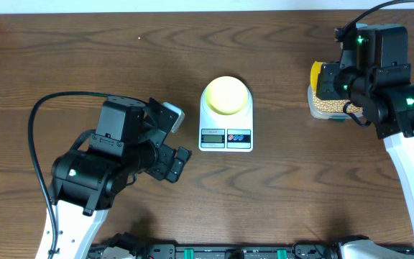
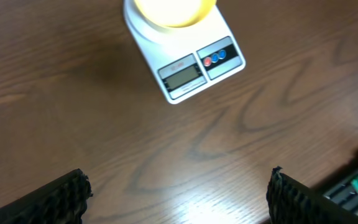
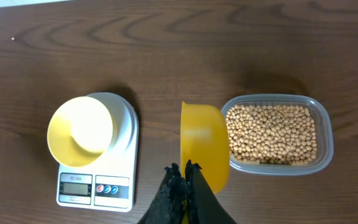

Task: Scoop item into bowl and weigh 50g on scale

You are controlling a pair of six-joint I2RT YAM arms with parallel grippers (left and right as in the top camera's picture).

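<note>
The pale yellow bowl (image 1: pixel 226 95) sits empty on the white scale (image 1: pixel 226 134) at mid table; both also show in the right wrist view, bowl (image 3: pixel 79 132) and scale (image 3: pixel 96 185). Tan beans (image 3: pixel 271 132) fill a clear plastic tub (image 3: pixel 323 129) at the right. My right gripper (image 3: pixel 183 169) is shut on the handle of a bright yellow scoop (image 3: pixel 204 144), whose empty cup hangs just left of the tub. My left gripper (image 2: pixel 179 186) is open and empty over bare table, in front of and to the left of the scale (image 2: pixel 185 56).
The tub of beans (image 1: pixel 325 105) lies partly under the right arm near the table's right side. The left arm's body and cable (image 1: pixel 38 137) occupy the front left. Brown wooden table (image 1: pixel 85 57) all around.
</note>
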